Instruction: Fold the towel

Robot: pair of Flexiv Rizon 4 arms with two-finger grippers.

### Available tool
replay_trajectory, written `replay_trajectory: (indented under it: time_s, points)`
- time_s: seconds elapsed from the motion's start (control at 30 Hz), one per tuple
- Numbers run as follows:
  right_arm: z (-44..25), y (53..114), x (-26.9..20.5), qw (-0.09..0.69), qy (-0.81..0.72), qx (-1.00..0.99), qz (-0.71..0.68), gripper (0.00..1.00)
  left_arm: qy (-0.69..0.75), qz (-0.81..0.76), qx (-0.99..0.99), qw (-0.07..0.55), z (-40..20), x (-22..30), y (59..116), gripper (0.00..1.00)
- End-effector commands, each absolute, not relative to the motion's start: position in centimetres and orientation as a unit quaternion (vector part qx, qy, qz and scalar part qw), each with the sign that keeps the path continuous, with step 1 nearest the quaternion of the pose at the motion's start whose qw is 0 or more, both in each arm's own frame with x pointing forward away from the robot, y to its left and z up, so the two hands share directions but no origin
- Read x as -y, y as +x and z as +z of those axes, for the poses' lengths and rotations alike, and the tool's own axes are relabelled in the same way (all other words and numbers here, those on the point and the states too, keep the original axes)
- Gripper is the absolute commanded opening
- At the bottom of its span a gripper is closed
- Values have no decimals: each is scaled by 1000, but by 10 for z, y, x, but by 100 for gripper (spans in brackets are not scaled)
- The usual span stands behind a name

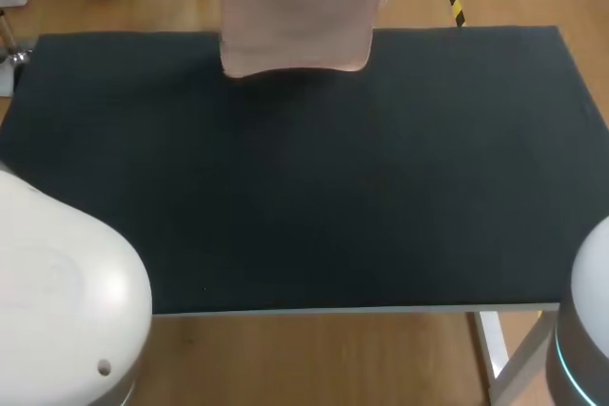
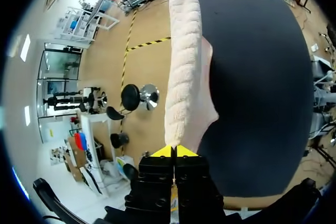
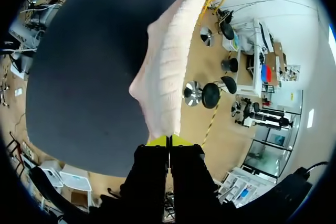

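table (image 1: 324, 197): black matte top, spans the middle of the frame, nearly from left to right edge
front edge (image 1: 362, 310): thin pale strip, lower part of the frame
leg (image 1: 493, 344): white, lower right, below the front corner

Left arm (image 1: 57, 301): large white rounded housing, entering at the lower left corner of the head view.
Right arm (image 1: 588, 330): pale rounded housing with a thin cyan light ring, entering at the lower right corner of the head view.
Left gripper (image 2: 174, 152): black finger bodies side by side; yellow tips (image 2: 164, 152) pressed together, pinching one edge of the towel (image 2: 184, 51) from two sides.
Right gripper (image 3: 169, 141): black finger bodies side by side; yellow tips (image 3: 157, 141) pressed together, pinching the towel edge from two sides.
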State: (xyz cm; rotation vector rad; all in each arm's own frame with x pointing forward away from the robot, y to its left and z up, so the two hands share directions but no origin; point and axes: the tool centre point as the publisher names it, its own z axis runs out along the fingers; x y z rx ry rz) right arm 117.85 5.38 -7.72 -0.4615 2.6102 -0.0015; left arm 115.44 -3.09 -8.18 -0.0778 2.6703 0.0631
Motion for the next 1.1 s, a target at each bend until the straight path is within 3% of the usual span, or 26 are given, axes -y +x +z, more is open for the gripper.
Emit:
replay_trajectory:
  time_s: [0.03,1.1]
  points:
    - [-89,1163,-46,233,-167,-958,8,0,-25,16,-973,228,-97,26,1129,0]
    - [-164,1008,-54,101,-207,-972,38,0,-54,6,-993,102,-175,28,963,0]
